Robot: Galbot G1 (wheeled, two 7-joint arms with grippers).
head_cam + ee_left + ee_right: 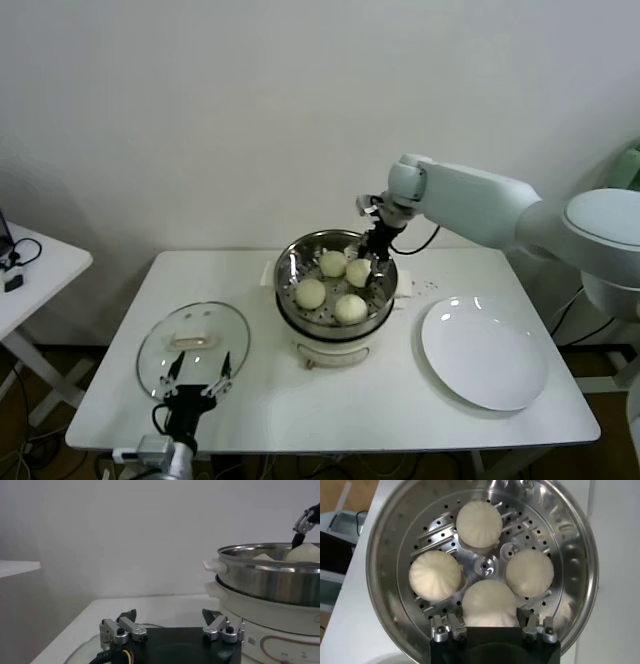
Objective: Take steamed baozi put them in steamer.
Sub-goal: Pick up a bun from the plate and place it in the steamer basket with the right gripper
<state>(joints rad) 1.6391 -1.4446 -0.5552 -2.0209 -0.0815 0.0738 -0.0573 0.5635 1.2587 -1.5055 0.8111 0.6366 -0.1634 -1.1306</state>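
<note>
Three steamed baozi (481, 522) (435, 575) (529, 573) (488, 603) sit on the perforated floor of the steamer (335, 287) at table centre. The right gripper (489, 628) hangs over its two o'clock rim, fingers partly spread on either side of the fourth bun; they still hold it, lowering it in. The left gripper (197, 381) waits open at seven o'clock, over the glass lid (193, 338). A white plate (483, 354) lies at four o'clock.

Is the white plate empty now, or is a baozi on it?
Empty. The white plate shows only bare surface in the head view; three baozi lie inside the steamer, and the right gripper still holds the fourth.
</note>
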